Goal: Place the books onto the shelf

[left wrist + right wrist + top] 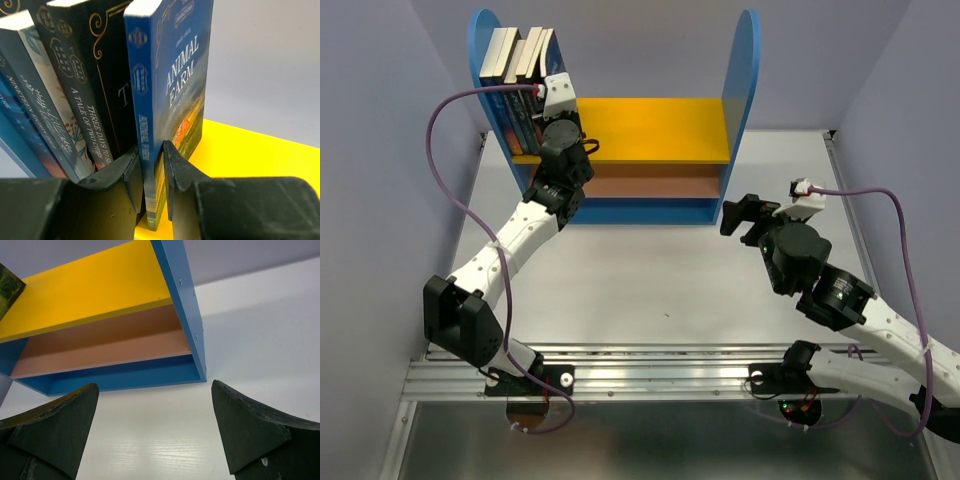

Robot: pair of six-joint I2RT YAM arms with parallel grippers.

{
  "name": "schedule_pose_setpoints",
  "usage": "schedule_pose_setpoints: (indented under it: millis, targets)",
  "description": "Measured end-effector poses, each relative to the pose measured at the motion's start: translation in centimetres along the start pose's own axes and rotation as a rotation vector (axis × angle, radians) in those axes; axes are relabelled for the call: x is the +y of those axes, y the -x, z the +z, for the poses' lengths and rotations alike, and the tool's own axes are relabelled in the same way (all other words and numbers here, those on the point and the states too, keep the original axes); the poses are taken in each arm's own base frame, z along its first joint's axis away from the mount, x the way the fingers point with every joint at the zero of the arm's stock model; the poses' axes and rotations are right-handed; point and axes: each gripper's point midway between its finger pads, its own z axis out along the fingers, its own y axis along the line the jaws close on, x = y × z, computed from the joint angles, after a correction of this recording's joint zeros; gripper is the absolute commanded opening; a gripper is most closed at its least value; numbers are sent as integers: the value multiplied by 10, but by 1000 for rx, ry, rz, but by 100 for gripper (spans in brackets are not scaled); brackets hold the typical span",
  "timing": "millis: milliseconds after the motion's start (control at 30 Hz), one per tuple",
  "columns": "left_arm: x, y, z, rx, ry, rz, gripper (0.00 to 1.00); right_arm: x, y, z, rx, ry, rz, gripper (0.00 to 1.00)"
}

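Animal Farm (175, 100) stands upright at the far left of the shelf (745, 60), on its yellow board (655, 130), against the other books (520, 55). My left gripper (151, 165) clasps its lower spine to stop it tipping. My right gripper (155, 430) hangs wide open and empty over the surface (650, 280).

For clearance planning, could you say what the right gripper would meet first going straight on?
Likely the blue base of the shelf; depth is unclear, so the table might come first.
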Motion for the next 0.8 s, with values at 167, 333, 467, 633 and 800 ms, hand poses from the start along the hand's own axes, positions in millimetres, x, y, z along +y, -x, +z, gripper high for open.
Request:
schedule_pose_setpoints:
  millis: [167, 333, 467, 633, 800]
  targets:
    - [0, -4, -1, 24, 0, -3, 43, 0, 0, 0, 0, 0, 4, 100]
    - [-1, -13, -4, 61, -1, -9, 43, 0, 0, 0, 0, 1, 8, 100]
    - [-1, -17, -5, 77, 8, -15, 43, 0, 0, 0, 0, 1, 9, 100]
    - [1, -18, -7, 91, 25, -19, 44, 1, 0, 0, 0, 1, 11, 100]
    - [4, -8, -13, 95, 71, -34, 51, 1, -1, 0, 3, 4, 10, 100]
